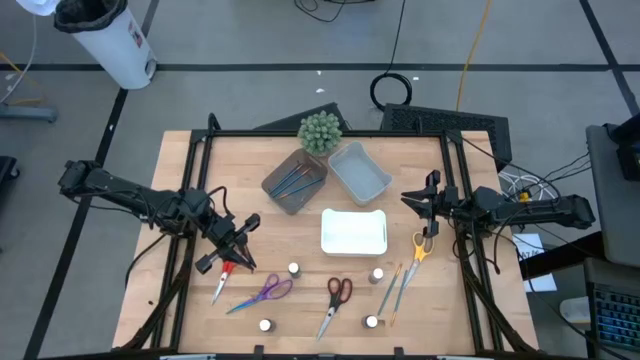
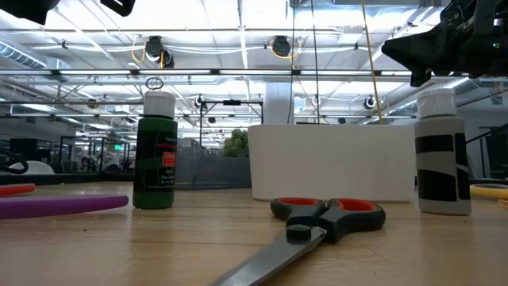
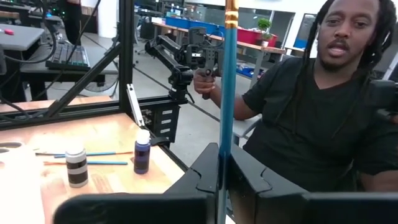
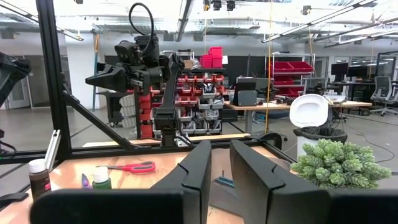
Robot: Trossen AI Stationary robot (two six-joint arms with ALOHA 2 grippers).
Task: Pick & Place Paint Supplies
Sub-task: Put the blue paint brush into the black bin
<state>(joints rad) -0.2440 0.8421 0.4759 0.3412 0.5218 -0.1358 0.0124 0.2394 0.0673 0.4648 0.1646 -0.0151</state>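
With the left gripper [image 1: 232, 247] clamped on a blue brush [image 3: 229, 99], carry it level to the brown tray [image 1: 275, 195]; right gripper [image 1: 428, 206] waits narrow and empty.

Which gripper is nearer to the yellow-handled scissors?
The right gripper. It sits just above the yellow-handled scissors at the table's right edge. The left gripper, shut on a blue brush, is far across the table on the left side.

Left end effector [image 1: 237, 243] clamped shut; right end effector [image 1: 428, 203] raised, idle.
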